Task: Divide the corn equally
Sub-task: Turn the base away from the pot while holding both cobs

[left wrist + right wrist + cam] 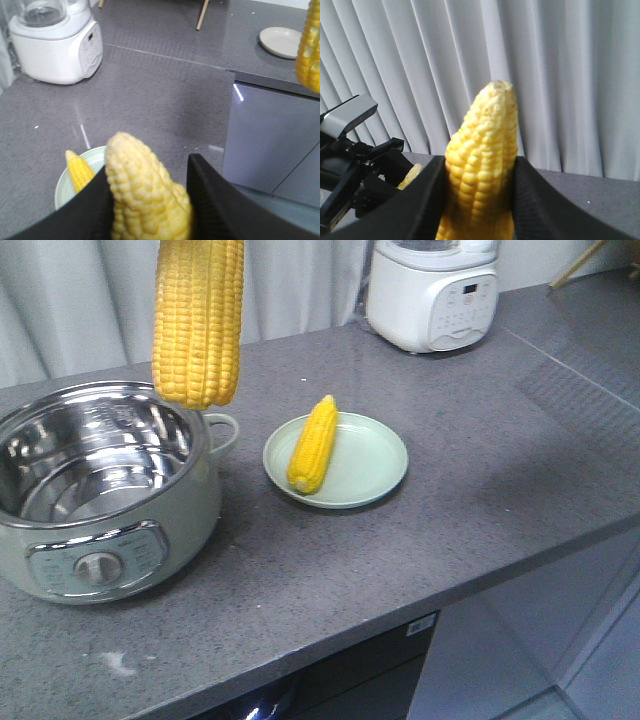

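1. My left gripper point(150, 167) is clamped on the left cob point(142, 192). Its black fingers point(212, 200) press both flanks, and the tapered tip points away from the wrist.
2. My right gripper point(480, 162) has closed on the right cob point(482, 145) in the same way, tip up. The other arm sits just off to its left.
3. In the front view only one held cob shows, hanging at the top, blunt end down. It overlaps the far rim of a steel pot point(100, 500). Both grippers are above the frame there, and the cobs hang well above the counter.
4. The resting cob point(313, 445) lies on a green plate point(370, 465), below the left gripper and a little to its left. It lies along one side of the plate, well apart from the fingers.
5. The surface under both grippers is a dark grey speckled counter point(480, 490). A straight seam crosses it, and there is a pale smudge near its front edge.
6. Ahead and to the left of the left gripper, a white blender point(52, 42) stands on the counter. Far ahead and to the right, a second pale plate point(280, 41) sits on a further stretch of worktop.
7. Beyond the right gripper hangs a pale pleated curtain point(570, 75). Grey cabinet fronts point(270, 145) drop below the counter edge.
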### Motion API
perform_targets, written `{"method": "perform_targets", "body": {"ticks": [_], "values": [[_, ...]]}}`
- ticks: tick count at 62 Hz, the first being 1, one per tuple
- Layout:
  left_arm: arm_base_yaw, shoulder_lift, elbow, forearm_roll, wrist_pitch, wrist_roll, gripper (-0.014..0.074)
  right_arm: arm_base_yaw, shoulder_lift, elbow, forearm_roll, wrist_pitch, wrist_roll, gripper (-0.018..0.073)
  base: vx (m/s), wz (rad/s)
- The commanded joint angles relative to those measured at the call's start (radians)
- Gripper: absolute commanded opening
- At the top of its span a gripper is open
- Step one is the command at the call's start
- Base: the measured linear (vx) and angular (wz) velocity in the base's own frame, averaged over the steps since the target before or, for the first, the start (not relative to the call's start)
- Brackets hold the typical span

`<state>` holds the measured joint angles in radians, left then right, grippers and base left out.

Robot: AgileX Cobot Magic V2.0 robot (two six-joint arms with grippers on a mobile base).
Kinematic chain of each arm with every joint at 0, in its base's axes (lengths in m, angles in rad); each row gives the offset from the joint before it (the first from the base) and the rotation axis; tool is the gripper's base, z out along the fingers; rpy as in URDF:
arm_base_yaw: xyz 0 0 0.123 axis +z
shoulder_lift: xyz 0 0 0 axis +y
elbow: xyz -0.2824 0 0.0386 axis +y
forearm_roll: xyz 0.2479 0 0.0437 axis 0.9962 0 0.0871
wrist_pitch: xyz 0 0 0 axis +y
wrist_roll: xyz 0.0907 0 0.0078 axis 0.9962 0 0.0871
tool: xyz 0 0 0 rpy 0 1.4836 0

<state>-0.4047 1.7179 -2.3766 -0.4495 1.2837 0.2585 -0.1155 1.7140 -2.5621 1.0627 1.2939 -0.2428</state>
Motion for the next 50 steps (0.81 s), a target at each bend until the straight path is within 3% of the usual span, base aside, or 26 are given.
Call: {"method": "perform_targets", "body": {"ticks": [1, 50], "values": [[-0.007, -0.043, -0.023, -0.029, -0.032, -0.005, -0.0008, -0.003, -0.030, -0.014, 0.036, -0.005, -0.003, -0.0001, 0.00, -0.27], [-0.007, -0.043, -0.023, -0.029, -0.032, -0.005, -0.0008, -0.003, -0.030, -0.014, 0.036, -0.005, -0.003, -0.0001, -0.01, -0.32]]}}
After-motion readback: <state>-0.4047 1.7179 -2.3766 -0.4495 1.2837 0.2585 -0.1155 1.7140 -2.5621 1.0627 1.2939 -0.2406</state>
